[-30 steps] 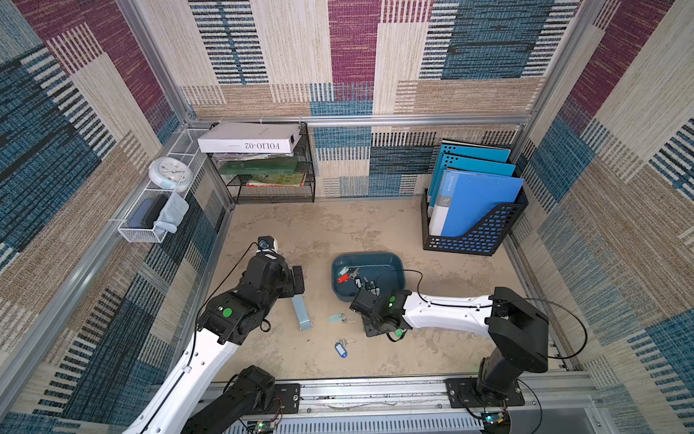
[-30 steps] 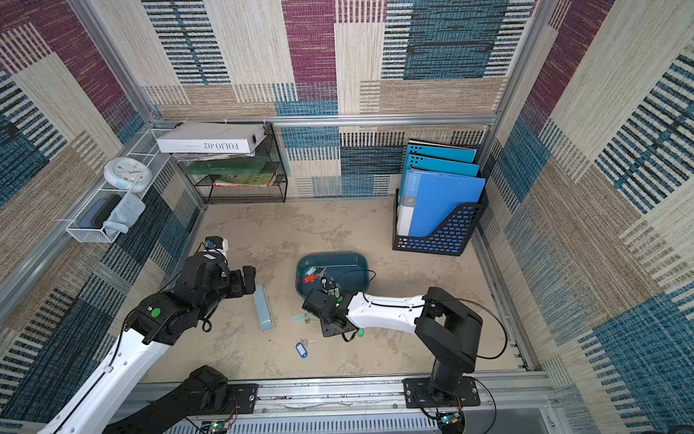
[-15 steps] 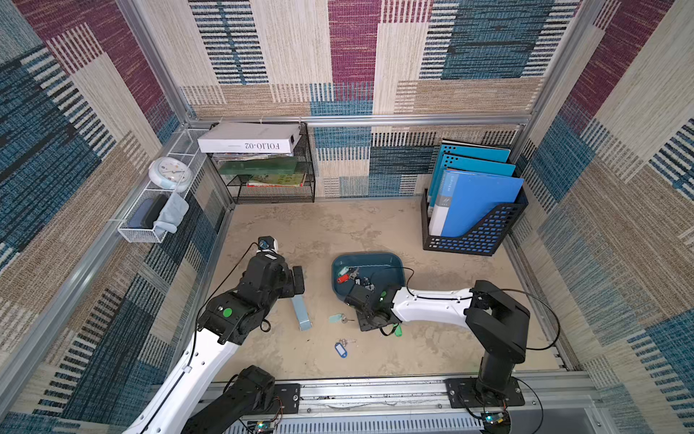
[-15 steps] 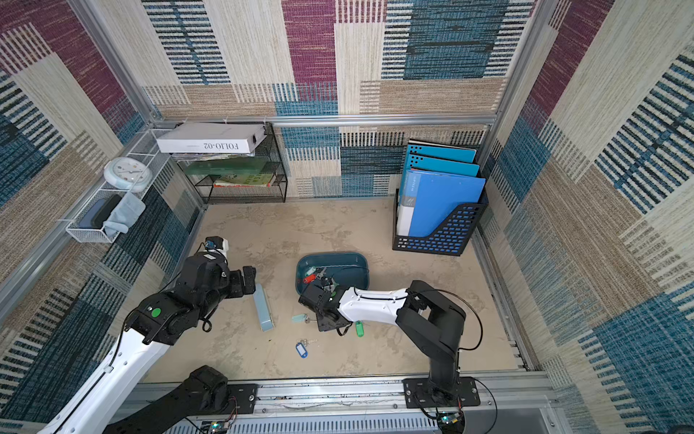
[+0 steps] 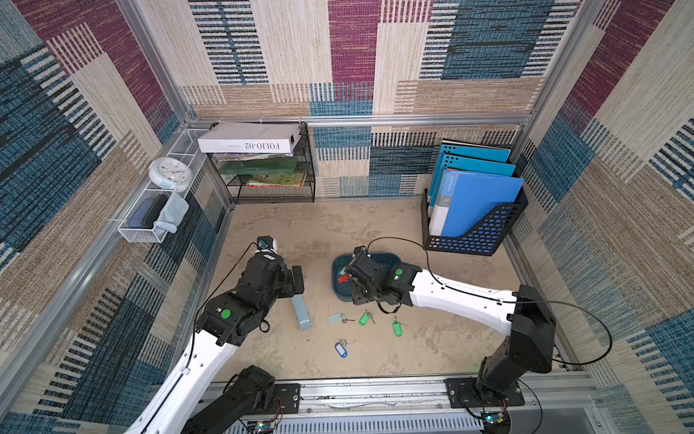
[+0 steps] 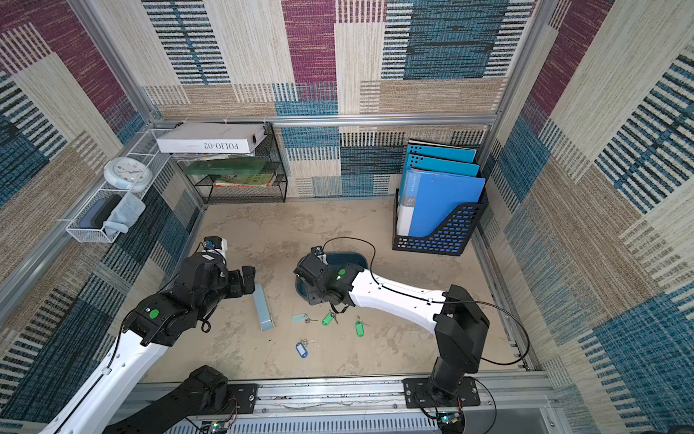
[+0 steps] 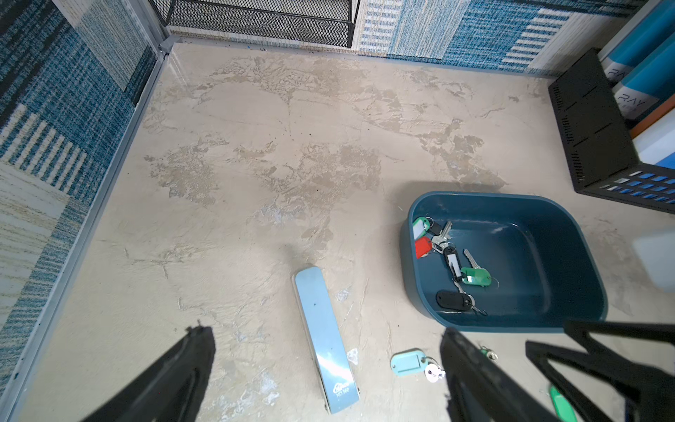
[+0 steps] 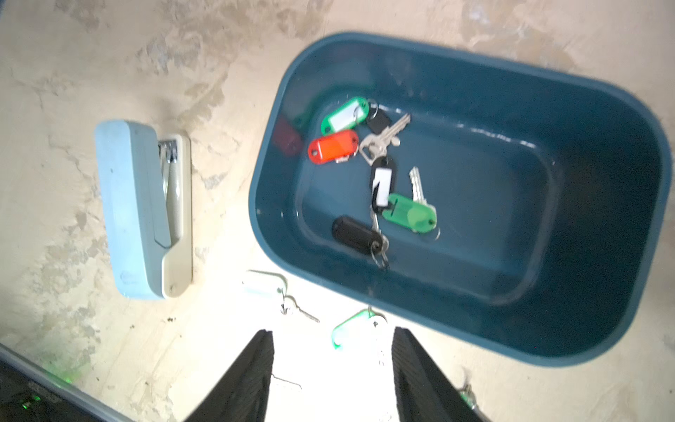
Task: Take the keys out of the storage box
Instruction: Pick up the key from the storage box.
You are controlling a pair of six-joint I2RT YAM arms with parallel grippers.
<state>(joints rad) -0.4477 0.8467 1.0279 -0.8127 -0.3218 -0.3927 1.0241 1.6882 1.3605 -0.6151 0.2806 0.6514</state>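
Right gripper (image 8: 332,330) jaws apart, empty, probably readying the next pick. Green-tag key (image 8: 350,329) loose at its tips, outside box (image 8: 475,84). Five keys (image 8: 380,175) ahead, inside. Left gripper (image 7: 325,330) wide apart, idle.

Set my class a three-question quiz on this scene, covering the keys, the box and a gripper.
1. True or false: the red key lies on the table.
2. How many keys lie outside the box?
3. The right gripper is: A) shut on a key; B) open and empty; C) shut on the stapler.

Key:
1. False: it is in the box.
2. Four: teal key, green keys, blue key.
3. B.
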